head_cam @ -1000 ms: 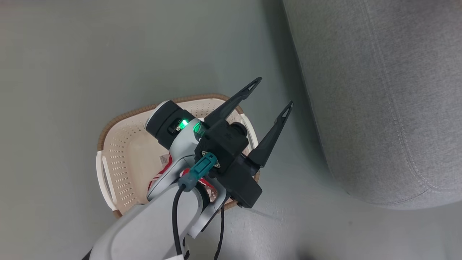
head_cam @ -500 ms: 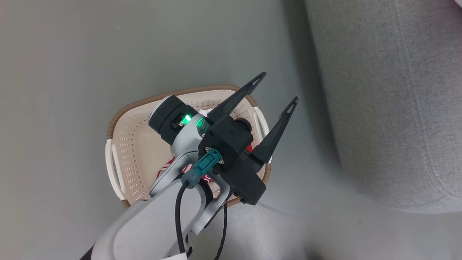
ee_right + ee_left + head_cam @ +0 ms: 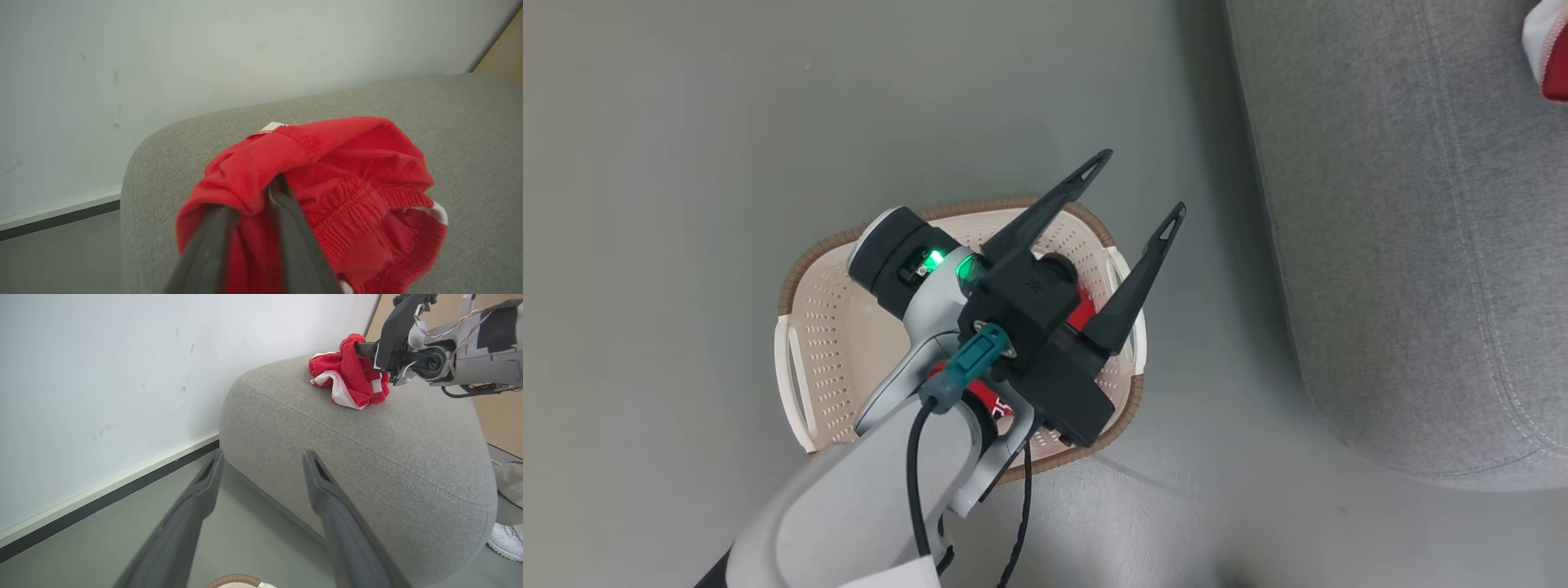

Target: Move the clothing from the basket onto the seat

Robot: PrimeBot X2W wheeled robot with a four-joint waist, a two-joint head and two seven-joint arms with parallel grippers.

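Head view: the left gripper hangs above the laundry basket with its two dark fingers spread wide and nothing between them. The basket stands on the grey floor, near the end of the grey sofa. Patches of a second red garment show inside the basket, under the arm. A bit of red and white cloth sits on the sofa at the top right corner.

Left wrist view: the left gripper is released and points at the sofa's rounded end. On top of the sofa lies the plain red garment with white trim, bunched up, its upper edge being let go by the right gripper. A white shoe shows beside the sofa.

Right wrist view: the right gripper is opening to release a fold of the plain red garment, elastic waistband showing, over the sofa.
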